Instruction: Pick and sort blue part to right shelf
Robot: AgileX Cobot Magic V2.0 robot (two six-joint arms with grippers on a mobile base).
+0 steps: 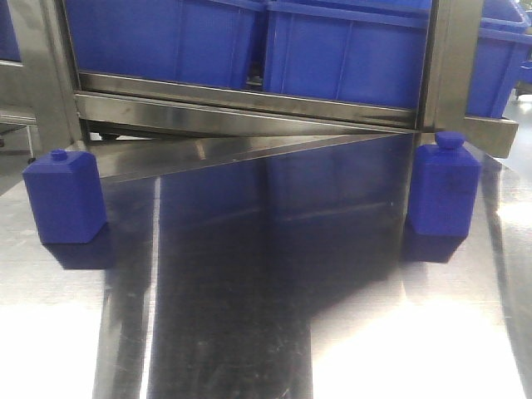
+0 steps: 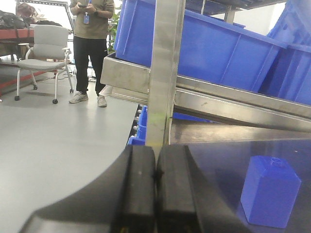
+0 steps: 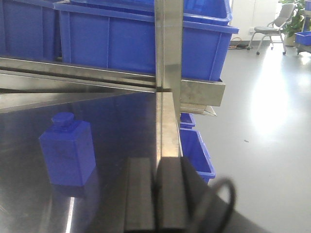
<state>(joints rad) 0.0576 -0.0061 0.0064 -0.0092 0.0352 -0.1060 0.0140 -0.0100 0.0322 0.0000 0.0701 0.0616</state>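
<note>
Two blue bottle-shaped parts stand upright on the steel table (image 1: 249, 291): one at the left (image 1: 65, 196), also in the left wrist view (image 2: 269, 191), and one at the right (image 1: 443, 186), also in the right wrist view (image 3: 67, 150). The shelf's front rail (image 1: 241, 112) runs above the table's far edge with big blue bins (image 1: 341, 46) on it. My left gripper (image 2: 156, 171) is shut and empty, left of its part. My right gripper (image 3: 155, 180) is shut and empty, right of its part. Neither gripper shows in the front view.
Steel rack posts stand at the table's far corners (image 1: 450, 62) (image 2: 164, 73) (image 3: 168, 43). Lower blue bins (image 3: 197, 150) sit beside the table. A person (image 2: 91, 43) and an office chair (image 2: 43, 53) are on the floor at far left.
</note>
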